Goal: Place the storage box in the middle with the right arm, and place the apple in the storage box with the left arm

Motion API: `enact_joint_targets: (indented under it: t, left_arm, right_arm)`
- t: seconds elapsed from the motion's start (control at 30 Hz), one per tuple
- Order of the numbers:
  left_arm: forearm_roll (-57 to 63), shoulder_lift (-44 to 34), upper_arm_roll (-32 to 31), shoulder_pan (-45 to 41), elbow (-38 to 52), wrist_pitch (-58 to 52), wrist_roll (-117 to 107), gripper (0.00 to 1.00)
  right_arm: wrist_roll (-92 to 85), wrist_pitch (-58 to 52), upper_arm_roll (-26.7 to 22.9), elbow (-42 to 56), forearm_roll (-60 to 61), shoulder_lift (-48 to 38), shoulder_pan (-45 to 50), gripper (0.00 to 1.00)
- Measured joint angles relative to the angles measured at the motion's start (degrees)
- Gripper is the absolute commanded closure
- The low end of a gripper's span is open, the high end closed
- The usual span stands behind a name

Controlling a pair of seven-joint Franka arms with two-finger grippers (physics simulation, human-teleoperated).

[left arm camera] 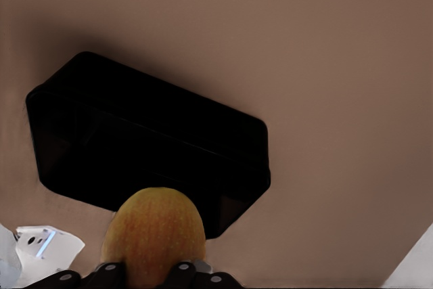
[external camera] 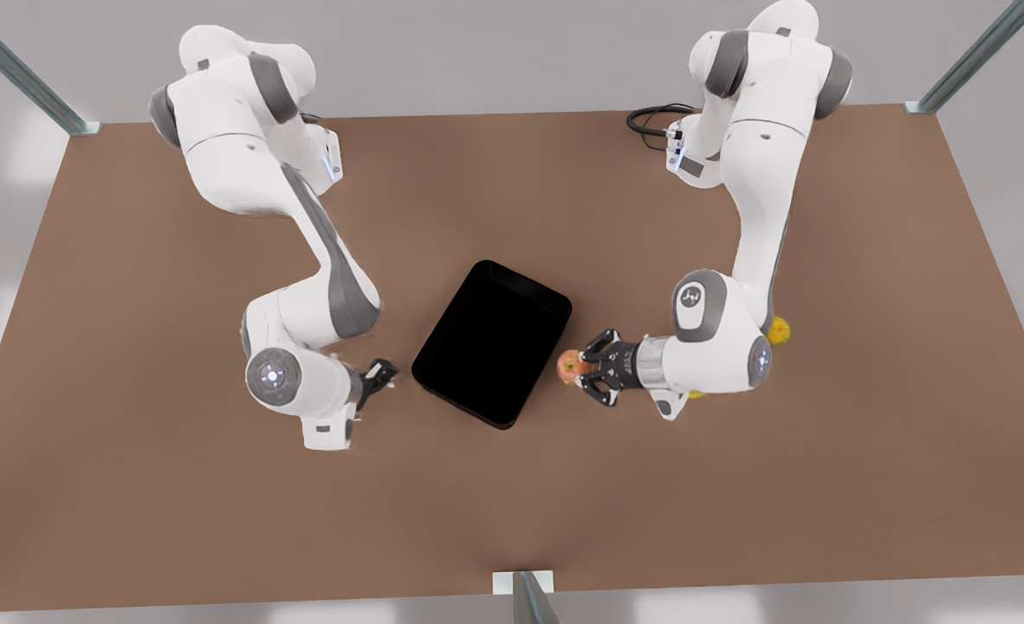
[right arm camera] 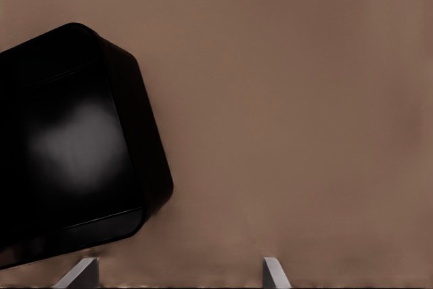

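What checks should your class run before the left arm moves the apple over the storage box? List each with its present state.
1. Apple held in left hand: ok.
2. Storage box set near the table's middle: ok.
3. Box interior free of objects: ok.
4. Right hand clear of the box: ok, beside it, fingers apart.
5. Apple above the box: not ok, just outside its rim.
6. Grip firmness: cannot tell.

The front view looks almost straight down on the whole surface (external camera: pixel 174 520) from high above. Both wrist views sit close and low, each facing the storage box (external camera: pixel 492 344) (left arm camera: pixel 149 147) (right arm camera: pixel 67 147) from opposite sides, which all three views share.
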Motion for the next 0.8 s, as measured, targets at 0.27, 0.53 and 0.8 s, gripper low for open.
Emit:
enact_joint_targets:
  t: [0.27, 0.53, 0.8]
  left_arm:
    - [1.86, 3.65, 0.01, -13.77, -0.14, 10.31, -6.55, 0.79]
    - [13.50, 1.46, 3.56, -12.14, 3.98, 9.33, -3.74, 0.00]
    - [35.35, -24.69, 2.52, 12.78, -2.39, -26.09, 86.59, 0.00]
  right_arm:
    - [0.44, -15.62, -9.19, -14.31, -10.72, -13.83, -11.11, 0.00]
    - [0.28, -15.33, -9.20, -13.97, -10.40, -13.40, -11.12, 0.00]
    - [-0.18, -12.78, -10.07, -11.84, -10.58, -14.17, -11.12, 0.00]
